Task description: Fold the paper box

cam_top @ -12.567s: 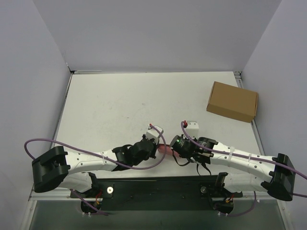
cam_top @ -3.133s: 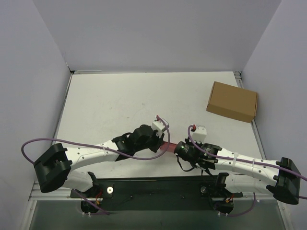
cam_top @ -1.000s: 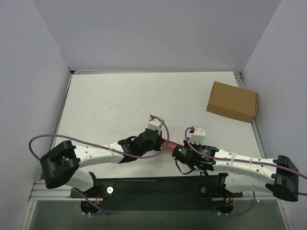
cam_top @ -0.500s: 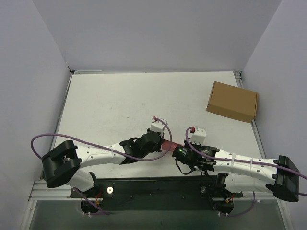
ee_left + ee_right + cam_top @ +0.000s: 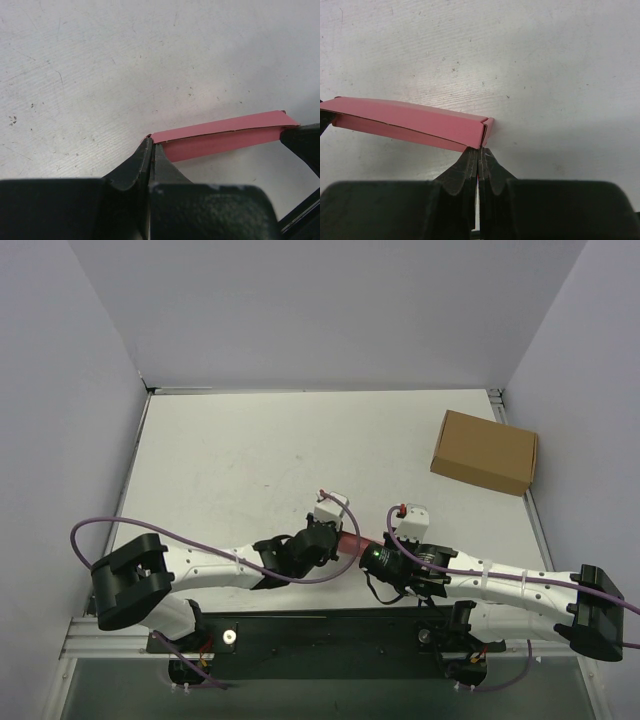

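The paper box point(image 5: 352, 543) is a small pink-red card piece, folded into a long narrow shape, held between both grippers just above the table near its front edge. My left gripper point(image 5: 151, 145) is shut on the box's left end point(image 5: 220, 137). My right gripper point(image 5: 480, 152) is shut on the box's right end point(image 5: 410, 122), where a small end flap stands up. In the top view the left gripper point(image 5: 335, 543) and right gripper point(image 5: 368, 551) face each other with the box mostly hidden between them.
A larger brown cardboard box point(image 5: 485, 452) sits at the table's right edge. The white table point(image 5: 250, 460) has walls at the left, back and right. The arms' black base rail point(image 5: 320, 630) runs along the near edge.
Over the last second my left arm has swung slightly right and nearer, with its wrist shifting. The right arm has barely moved. Both grippers stay shut on the box.
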